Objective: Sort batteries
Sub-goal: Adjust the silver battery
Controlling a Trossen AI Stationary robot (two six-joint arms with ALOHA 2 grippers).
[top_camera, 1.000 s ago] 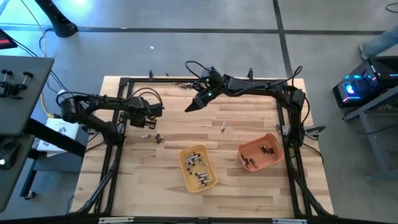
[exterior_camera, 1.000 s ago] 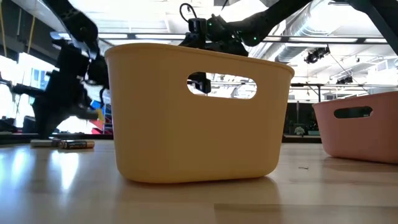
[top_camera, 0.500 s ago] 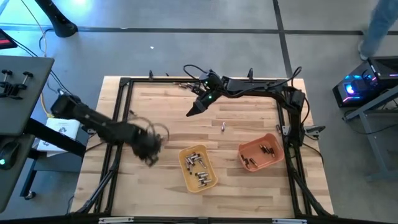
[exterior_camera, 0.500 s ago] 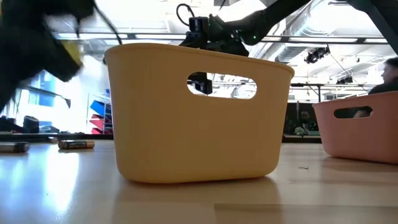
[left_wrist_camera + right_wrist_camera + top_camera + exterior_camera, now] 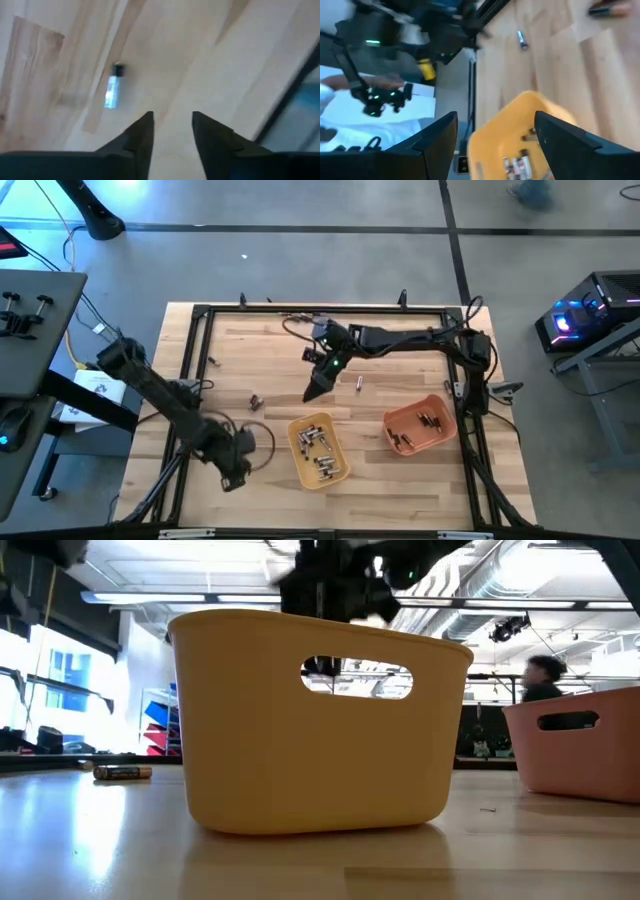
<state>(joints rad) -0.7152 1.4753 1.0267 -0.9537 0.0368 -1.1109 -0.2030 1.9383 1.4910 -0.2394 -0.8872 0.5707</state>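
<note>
A yellow tray (image 5: 318,450) with several batteries (image 5: 519,162) stands near the front edge, with an orange tray (image 5: 420,426) holding a few more to its right. Loose batteries lie on the wood at the left (image 5: 255,402) and in the middle (image 5: 358,383). My left gripper (image 5: 172,124) points down, open, over bare wood left of the yellow tray (image 5: 233,476). A battery (image 5: 112,92) shows on the wood beyond its fingertips. My right gripper (image 5: 313,392) hovers open just beyond the yellow tray's far end (image 5: 497,135), with nothing between its fingers.
A black frame (image 5: 200,315) runs around the wooden table. In the low view one battery (image 5: 122,772) lies left of the yellow tray (image 5: 320,720). A person (image 5: 541,680) shows in the room behind. Bare wood lies between the trays and at the front left.
My left gripper has swung from the table's far left toward the near edge, turning as it went, and now stands left of the yellow tray. One of the two batteries at the left in the low view is gone from there. My right gripper has moved toward the yellow tray.
</note>
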